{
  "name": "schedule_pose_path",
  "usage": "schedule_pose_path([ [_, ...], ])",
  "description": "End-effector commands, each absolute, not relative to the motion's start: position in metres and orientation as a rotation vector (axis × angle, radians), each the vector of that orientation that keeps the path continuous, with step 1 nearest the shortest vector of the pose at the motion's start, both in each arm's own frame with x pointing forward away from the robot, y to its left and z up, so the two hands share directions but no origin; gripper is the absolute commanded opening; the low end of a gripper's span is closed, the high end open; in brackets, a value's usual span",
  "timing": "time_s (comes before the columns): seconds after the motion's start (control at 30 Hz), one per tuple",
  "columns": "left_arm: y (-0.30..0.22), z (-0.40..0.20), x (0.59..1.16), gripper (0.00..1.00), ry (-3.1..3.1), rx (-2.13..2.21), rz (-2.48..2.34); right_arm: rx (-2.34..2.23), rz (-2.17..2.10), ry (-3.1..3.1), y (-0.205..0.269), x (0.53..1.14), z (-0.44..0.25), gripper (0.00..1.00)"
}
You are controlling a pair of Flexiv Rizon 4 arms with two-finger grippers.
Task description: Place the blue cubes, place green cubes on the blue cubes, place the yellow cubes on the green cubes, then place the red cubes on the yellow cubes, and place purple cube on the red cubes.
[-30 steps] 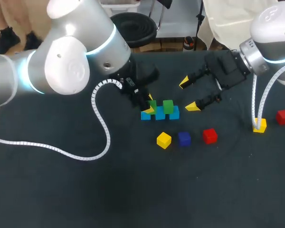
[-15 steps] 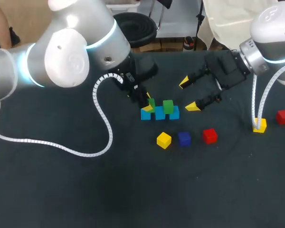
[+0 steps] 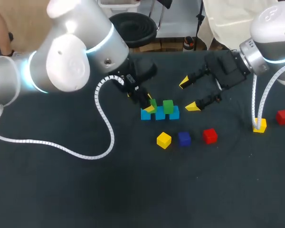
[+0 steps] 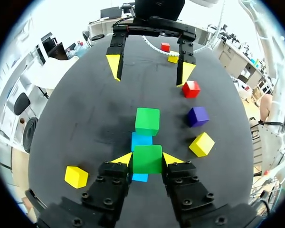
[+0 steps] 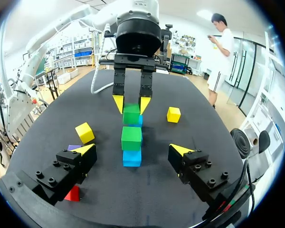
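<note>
Little has moved: the upper joints of the left arm [image 3: 66, 66] have turned slightly and its white cable [image 3: 102, 133] has slid a little across the worktop [image 3: 133, 199]. The left gripper [image 4: 147, 159] stays where it was, and the right arm [image 3: 270, 28] and every cube lie as before.

The left gripper is clenched on a green cube [image 5: 131, 114], one yellow tip against each side, just above the centre of the head frame. This cube sits over the left end of the row of three blue cubes [image 3: 160, 114]; whether it rests on the blue or hangs just above it I cannot tell. A second green cube [image 3: 168, 106] stands on the row toward its right end. The right gripper [image 3: 188, 95] is released and holds nothing, just right of the row, its fingers well apart, near the worktop's far edge at the upper middle.

Below the row lie a yellow cube [image 3: 164, 140], the purple cube [image 3: 184, 138] and a red cube [image 3: 209, 135], side by side but apart. Near the frame's right edge a second yellow cube [image 3: 259, 125] sits at the foot of the right arm's hanging cable [image 3: 259, 99], with a second red cube [image 3: 283, 116] beside it. A third yellow cube [image 4: 76, 176] lies beside the left gripper in its wrist view. A broad band of worktop runs along the lower part of the frame, from the white cable's loop at the left to the right edge.
</note>
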State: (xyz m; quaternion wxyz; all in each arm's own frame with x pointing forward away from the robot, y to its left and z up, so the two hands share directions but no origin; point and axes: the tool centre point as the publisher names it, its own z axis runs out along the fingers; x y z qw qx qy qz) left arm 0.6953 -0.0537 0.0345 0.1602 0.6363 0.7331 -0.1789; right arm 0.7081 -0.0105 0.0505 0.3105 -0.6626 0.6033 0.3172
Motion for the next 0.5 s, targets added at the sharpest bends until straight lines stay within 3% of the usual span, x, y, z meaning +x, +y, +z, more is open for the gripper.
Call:
schedule_pose_path([
  [0.03,-0.0574,0.0355,0.6926,0.0,2.1,1.831,-0.453,-1.748,0.836,1.592,-0.011,0.7071,0.0509,1.0],
  [0.5,-0.058,0.0331,0.6921,0.0,2.083,1.827,-0.463,-1.748,0.836,1.592,-0.011,0.7071,0.0509,1.0],
])
